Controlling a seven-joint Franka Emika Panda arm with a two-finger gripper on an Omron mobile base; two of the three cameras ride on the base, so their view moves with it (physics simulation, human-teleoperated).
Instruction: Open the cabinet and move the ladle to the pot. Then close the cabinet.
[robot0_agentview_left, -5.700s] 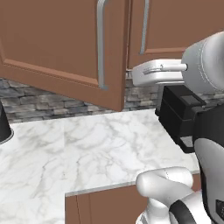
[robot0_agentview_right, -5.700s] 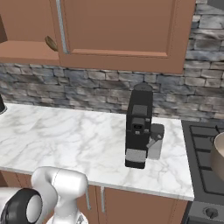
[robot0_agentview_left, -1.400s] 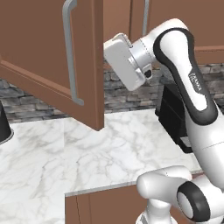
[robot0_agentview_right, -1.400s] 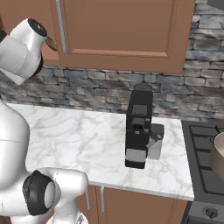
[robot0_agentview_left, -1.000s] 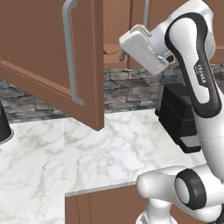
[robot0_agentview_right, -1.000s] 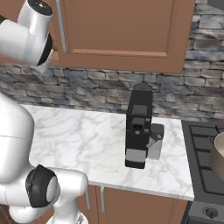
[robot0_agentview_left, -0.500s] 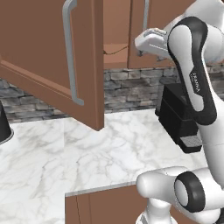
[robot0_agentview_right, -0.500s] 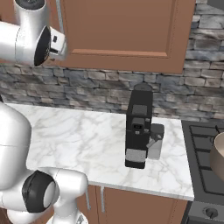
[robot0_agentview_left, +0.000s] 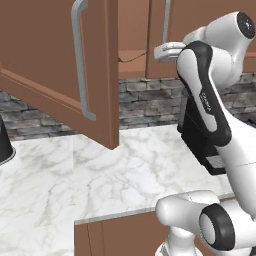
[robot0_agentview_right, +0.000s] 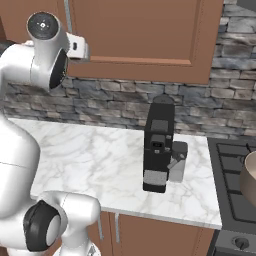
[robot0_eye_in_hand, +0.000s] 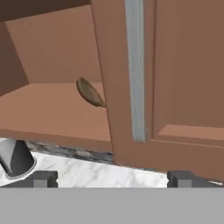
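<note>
Hand view: ladle (robot0_eye_in_hand: 90, 92), slender, dark brown, lies on the shelf inside the cabinet (robot0_eye_in_hand: 175, 83), partly hidden behind the closed right door. Left door stands open. Jaws spread wide, holding nothing.

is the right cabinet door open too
No, in the hand view the right door sits shut, partly hiding the ladle on the shelf; only the left door is swung open.
</note>
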